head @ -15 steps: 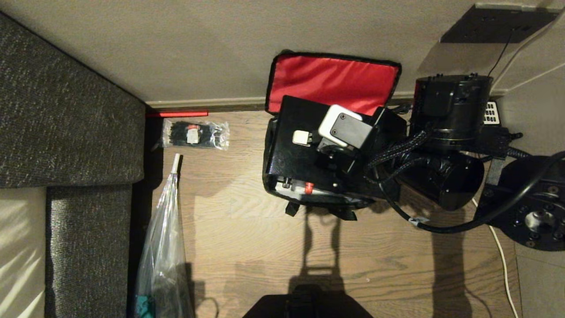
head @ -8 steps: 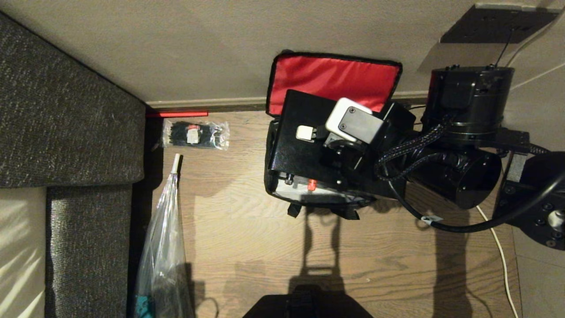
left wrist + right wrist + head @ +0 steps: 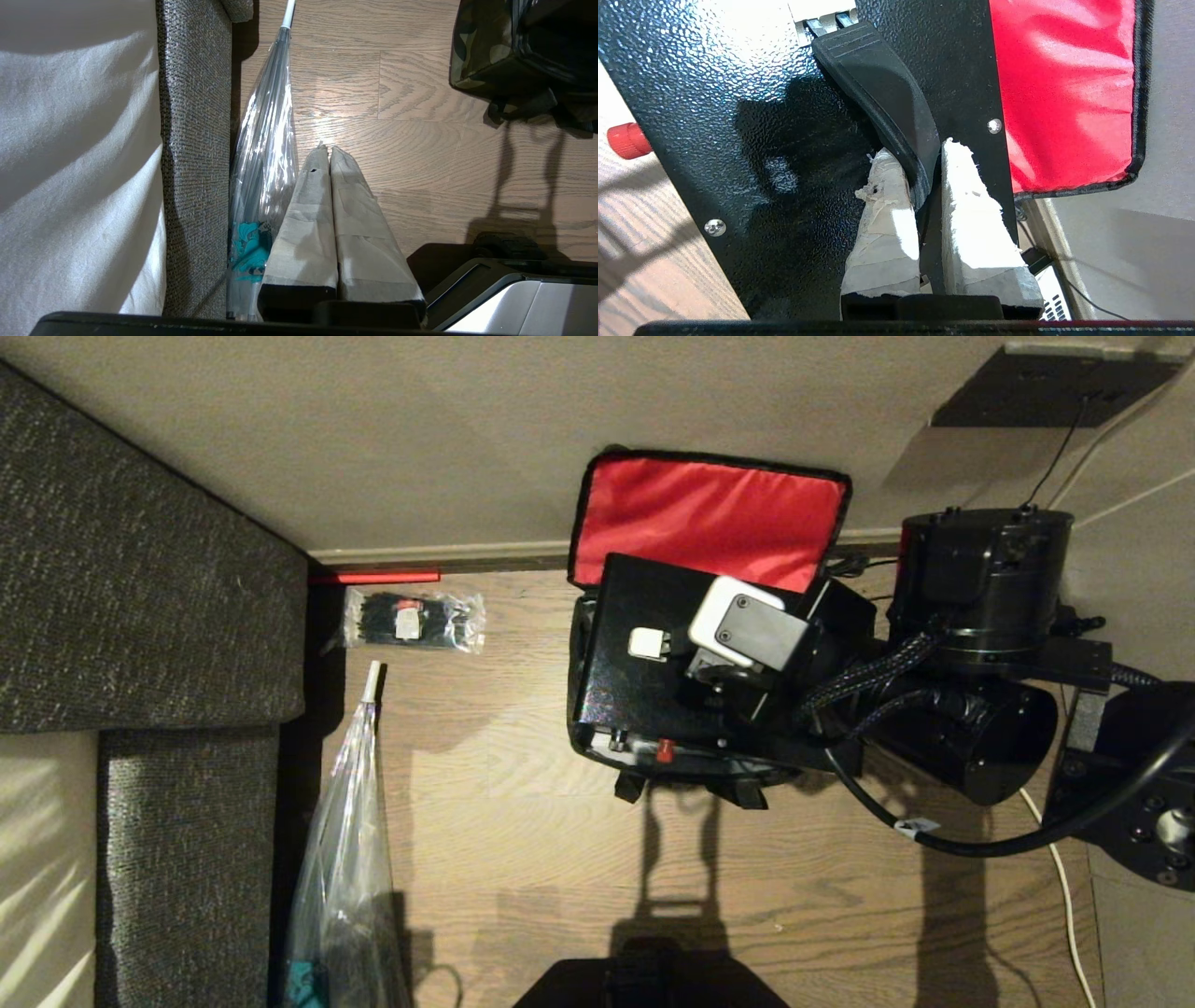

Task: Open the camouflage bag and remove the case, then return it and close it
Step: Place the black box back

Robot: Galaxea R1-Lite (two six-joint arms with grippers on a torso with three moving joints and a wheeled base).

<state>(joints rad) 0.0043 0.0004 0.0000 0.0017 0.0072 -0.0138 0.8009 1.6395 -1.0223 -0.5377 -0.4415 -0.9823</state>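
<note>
Right of centre in the head view: the case (image 3: 635, 686), black and flat, sitting over the mouth of the camouflage bag (image 3: 597, 747), red knob (image 3: 665, 749) on its lower edge. Bag lid thrown back toward the top of the frame, red lining (image 3: 709, 518) facing up against the wall. Right gripper (image 3: 924, 186) directly over the case, reaching in from the right of the frame, narrow, taped fingers (image 3: 882, 224) pinched on the case's curved black handle (image 3: 882, 88), one finger on each side of it. In the right wrist view, handle running from between the fingertips up across the pebbled case top, red lining off to the right. Left gripper (image 3: 327, 154) parked, fingers pressed together, empty, above the wooden floor (image 3: 420, 140), bag at upper right of that view, well apart, clear folded umbrella (image 3: 266, 140) just beside the fingers.
</note>
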